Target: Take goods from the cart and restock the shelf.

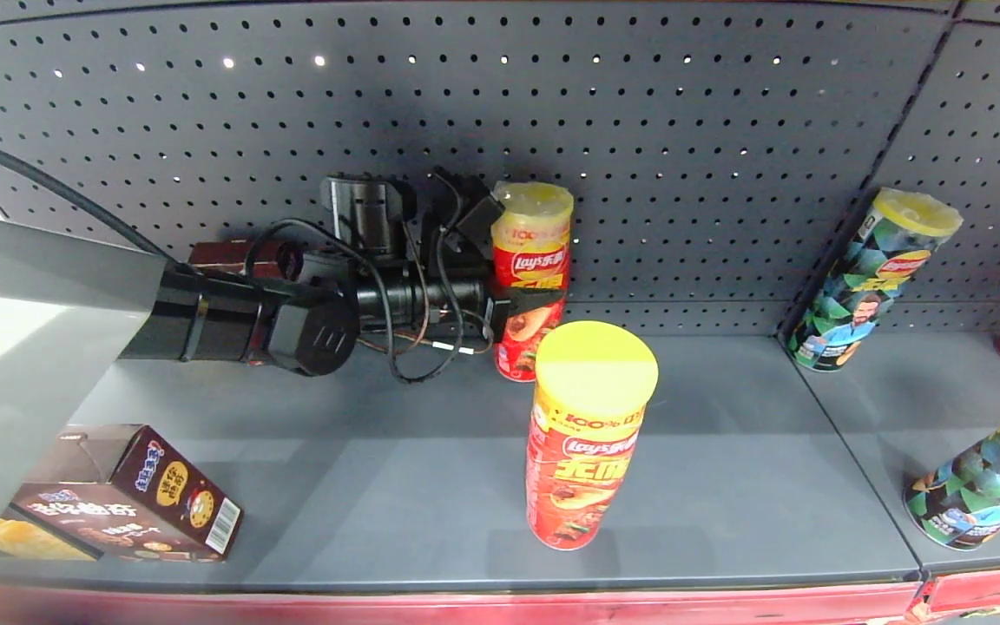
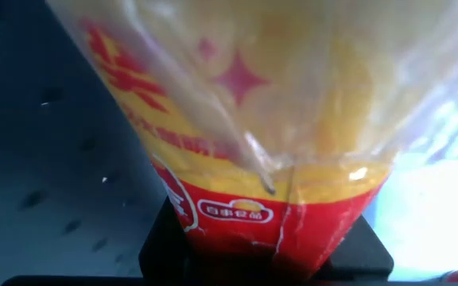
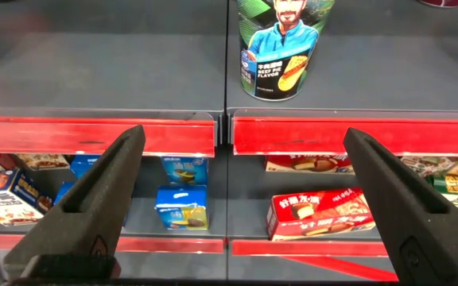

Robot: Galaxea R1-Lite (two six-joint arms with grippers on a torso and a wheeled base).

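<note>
Left tool (image 1: 519,305) clamps red chip can (image 1: 533,247), upright, lid up, near pegboard (image 1: 682,130); right tool (image 3: 245,137) spread.

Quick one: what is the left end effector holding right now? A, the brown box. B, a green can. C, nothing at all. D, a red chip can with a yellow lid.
D: the left end effector is clamped on the red chip can, which stands upright near the pegboard wall.

Shop, pegboard shelf (image 1: 726,451) stocked with snack cans (image 1: 587,451)
</note>
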